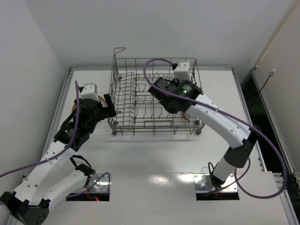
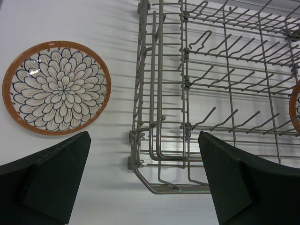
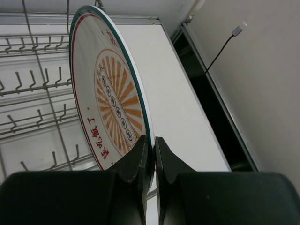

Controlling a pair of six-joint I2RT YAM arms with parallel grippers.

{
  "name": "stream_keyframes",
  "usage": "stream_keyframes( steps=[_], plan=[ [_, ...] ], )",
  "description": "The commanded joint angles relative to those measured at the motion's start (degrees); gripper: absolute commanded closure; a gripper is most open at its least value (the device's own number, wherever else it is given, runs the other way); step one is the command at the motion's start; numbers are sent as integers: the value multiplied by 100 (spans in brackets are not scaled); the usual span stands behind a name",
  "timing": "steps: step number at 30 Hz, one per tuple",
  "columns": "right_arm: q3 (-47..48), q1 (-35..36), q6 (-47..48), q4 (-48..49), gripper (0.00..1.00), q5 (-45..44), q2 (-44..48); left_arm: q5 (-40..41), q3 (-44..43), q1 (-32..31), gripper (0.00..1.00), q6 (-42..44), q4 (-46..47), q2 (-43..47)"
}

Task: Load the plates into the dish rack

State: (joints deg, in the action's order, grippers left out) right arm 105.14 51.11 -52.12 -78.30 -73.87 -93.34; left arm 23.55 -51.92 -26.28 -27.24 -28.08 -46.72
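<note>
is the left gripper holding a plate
No, the left gripper is open and empty; the plate lies flat on the table beside the rack.

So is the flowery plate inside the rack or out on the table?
Out. The flowery plate lies flat on the white table, beside the dish rack and outside its wires.

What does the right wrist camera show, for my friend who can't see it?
The right end effector pinches the rim of a plate with an orange sunburst, holding it on edge. The dish rack and the white table show behind it.
</note>
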Motion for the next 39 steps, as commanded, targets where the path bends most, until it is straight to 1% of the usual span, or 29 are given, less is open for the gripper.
stream_keyframes(
  steps=[1, 5, 8, 10, 11, 13, 14, 17, 18, 19, 21, 25, 29, 32, 36, 39],
  plan=[
    [130, -93, 132, -203, 100, -770, -315, -8, -240, -44, 0, 0, 39, 31],
    [-63, -207, 61, -151, 100, -902, -589, -8, -240, -44, 0, 0, 39, 31],
    [-204, -321, 201, 51, 100, -902, -738, -8, -240, -44, 0, 0, 39, -21],
    [-580, -382, 534, 682, 100, -902, -738, -8, -240, -44, 0, 0, 39, -21],
    [-704, -452, 893, 1163, 100, -806, -738, -8, -240, -44, 0, 0, 39, -21],
    [-1126, -514, 1255, 1710, 100, -603, -625, -8, -240, -44, 0, 0, 39, -21],
    [-1267, -567, 1561, 2183, 100, -437, -624, -8, -240, -44, 0, 0, 39, -21],
    [-1785, -681, 1940, 2783, 100, -59, -317, -8, -240, -44, 0, 0, 39, -21],
    [-2022, -682, 2038, 3151, 100, 29, -247, -8, -240, -44, 0, 0, 39, -21],
    [-2111, -742, 2039, 3268, 100, 82, -176, -8, -240, -44, 0, 0, 39, -21],
    [-2173, -743, 2048, 3330, 100, 83, -114, -8, -240, -44, 0, 0, 39, -21],
    [-1989, -796, 1960, 3075, 100, -57, 8, -61, -240, -44, 0, 0, 39, -21],
    [-1411, -796, 2030, 2812, 100, -119, 70, -61, -240, -44, 0, 0, 39, -74],
    [-1076, -796, 2328, 2812, 100, -172, 70, -61, -240, -44, 0, 0, 39, -74],
    [-996, -796, 2382, 2864, 100, -172, 9, -61, -240, -44, 0, 0, 39, -74],
    [-1197, -796, 2330, 2917, 100, -111, -44, -61, -240, -44, 0, 0, 39, -74]
  ],
)
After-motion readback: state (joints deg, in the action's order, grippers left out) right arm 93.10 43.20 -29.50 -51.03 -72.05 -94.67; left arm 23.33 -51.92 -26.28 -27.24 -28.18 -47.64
